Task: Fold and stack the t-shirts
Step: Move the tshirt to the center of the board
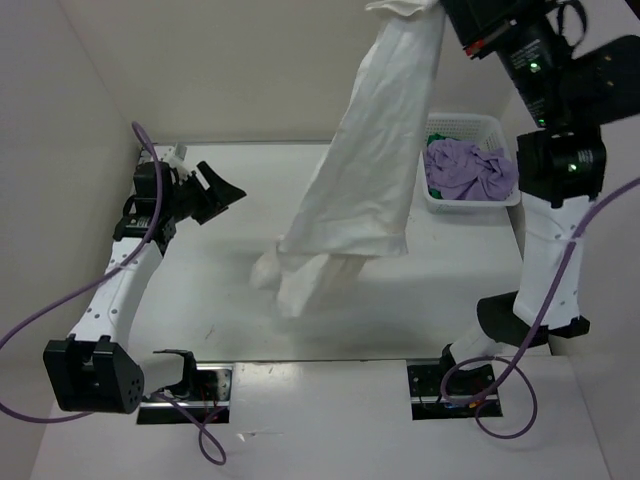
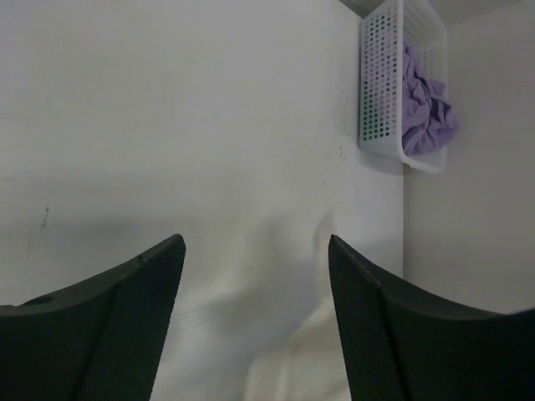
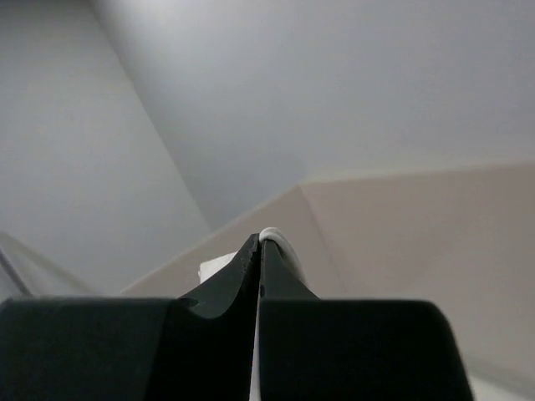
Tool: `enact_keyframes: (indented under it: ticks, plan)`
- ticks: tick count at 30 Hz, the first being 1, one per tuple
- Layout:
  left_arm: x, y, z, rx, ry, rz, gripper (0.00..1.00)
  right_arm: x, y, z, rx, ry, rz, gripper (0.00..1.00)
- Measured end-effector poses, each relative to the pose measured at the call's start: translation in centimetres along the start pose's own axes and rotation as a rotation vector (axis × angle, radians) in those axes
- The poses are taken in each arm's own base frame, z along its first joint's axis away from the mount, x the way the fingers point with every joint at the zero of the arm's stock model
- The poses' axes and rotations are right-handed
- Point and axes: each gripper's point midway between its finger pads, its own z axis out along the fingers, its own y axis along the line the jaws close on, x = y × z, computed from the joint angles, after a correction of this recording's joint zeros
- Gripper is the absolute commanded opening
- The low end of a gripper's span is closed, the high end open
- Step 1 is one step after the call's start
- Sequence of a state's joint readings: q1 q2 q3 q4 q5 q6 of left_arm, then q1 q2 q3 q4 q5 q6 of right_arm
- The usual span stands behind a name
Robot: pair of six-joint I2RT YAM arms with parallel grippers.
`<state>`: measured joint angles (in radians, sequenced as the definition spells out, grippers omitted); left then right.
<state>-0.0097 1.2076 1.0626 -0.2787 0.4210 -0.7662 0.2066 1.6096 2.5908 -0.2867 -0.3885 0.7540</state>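
Over the white table [image 1: 200,300], the white t-shirt [image 1: 375,150] hangs in a long, bunched column from the top of the overhead view down to the middle of the surface, where its lower end swings loose over the tabletop. The right arm [image 1: 550,230] stands tall on the right side. The white lattice basket [image 1: 500,195] sits at the far right of the table, close to that arm. The lilac t-shirt [image 1: 465,165] lies heaped inside it. Small green patches [image 1: 434,188] show beside and under the lilac cloth; they are probably the green t-shirt, though too little shows to be sure. The right gripper [image 3: 260,242] is raised high, its fingers pressed together on a fold of the white cloth. The left gripper [image 1: 215,195] hovers on the left of the table, well apart from the basket, fingers spread wide and holding nothing, pointing toward the shirt's lower end.
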Motion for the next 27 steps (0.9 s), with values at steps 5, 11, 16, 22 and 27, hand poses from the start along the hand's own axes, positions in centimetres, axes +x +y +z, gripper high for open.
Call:
enact_keyframes:
  ticks: [5, 11, 16, 22, 27]
  plan:
    - [-0.5, -0.1, -1.0, -0.017, -0.031, 0.011, 0.77, 11.2, -10.7, 0.0, 0.169, 0.245, 0.127, 0.0]
    - [0.2, 2.0, -1.6, -0.092, -0.043, 0.071, 0.77, 32.4, -30.2, -10.8, 0.653, 0.646, 0.339, 0.04]
    - [4.0, 4.9, -0.4, -0.19, 0.066, 0.111, 0.77, 40.1, -38.0, -16.4, 0.886, 0.815, 0.373, 0.03]
    - [9.5, 4.4, 2.9, -0.22, 0.247, 0.243, 0.76, 37.4, -40.4, -8.0, 0.835, 0.741, 0.239, 0.18]
    - [14.1, 2.5, 6.9, -0.219, 0.383, 0.391, 0.77, 35.8, -34.1, -1.5, 0.654, 0.68, 0.138, 0.65]
